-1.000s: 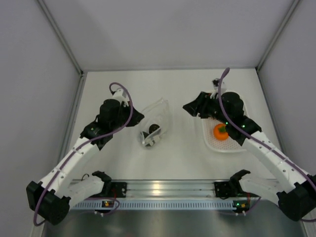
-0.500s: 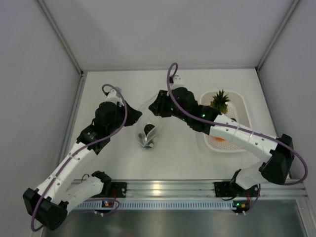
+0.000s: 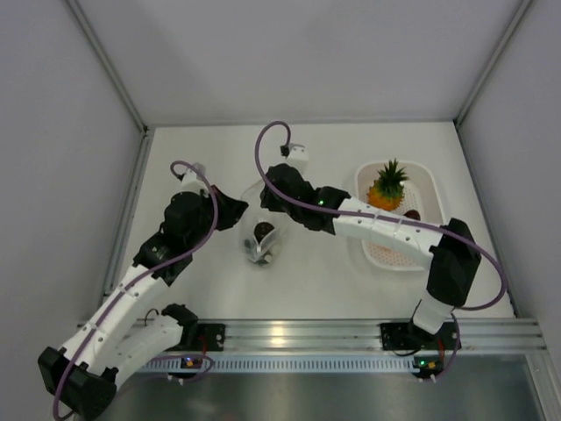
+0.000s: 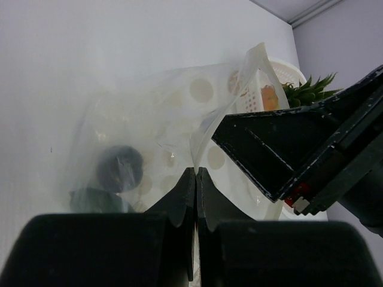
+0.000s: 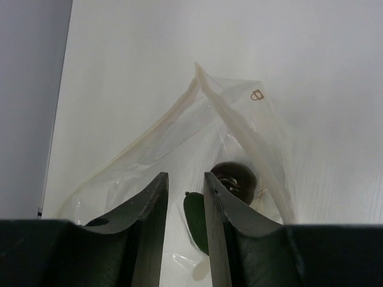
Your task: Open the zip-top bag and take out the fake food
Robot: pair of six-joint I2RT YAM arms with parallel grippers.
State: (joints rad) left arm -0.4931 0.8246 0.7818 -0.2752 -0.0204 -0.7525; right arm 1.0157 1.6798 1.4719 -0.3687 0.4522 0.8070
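Film at the mouth of the zip-top bag (image 4: pixel 149 113) is pinched between the pressed-together fingers of the left gripper (image 4: pixel 195 174), which holds that lip up off the bench (image 3: pixel 324 281). We see the right gripper (image 5: pixel 186 194) over the gaping mouth, its jaws a little apart with nothing clamped between them. 2 pieces lie inside the bag: a dark brown round piece (image 5: pixel 234 174) and a dark green piece (image 5: pixel 195 220) touching it. We find the toy pineapple (image 3: pixel 387 187) standing in the white basket (image 3: pixel 396 257), well apart from the bag
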